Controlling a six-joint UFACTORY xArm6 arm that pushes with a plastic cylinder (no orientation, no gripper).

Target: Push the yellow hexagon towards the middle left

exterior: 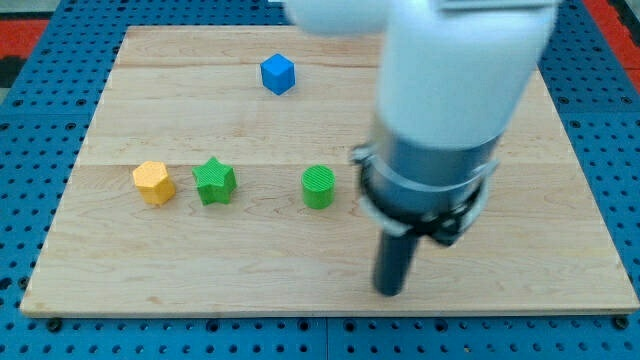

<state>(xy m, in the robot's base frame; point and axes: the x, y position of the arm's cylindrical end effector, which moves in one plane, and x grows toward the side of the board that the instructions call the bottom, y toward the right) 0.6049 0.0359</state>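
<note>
The yellow hexagon (153, 182) lies at the view's left, about mid-height on the wooden board (120, 270). A green star (214, 181) sits just to its right, with a small gap between them. A green cylinder (319, 187) stands further right, near the board's middle. A blue cube (278, 74) sits near the view's top. My tip (390, 290) moves low over the board at the lower right of the middle, to the right of and below the green cylinder, far from the yellow hexagon. It touches no block.
The arm's large white and grey body (450, 90) fills the view's upper right and hides the board behind it. A blue pegboard surface (30, 150) surrounds the board.
</note>
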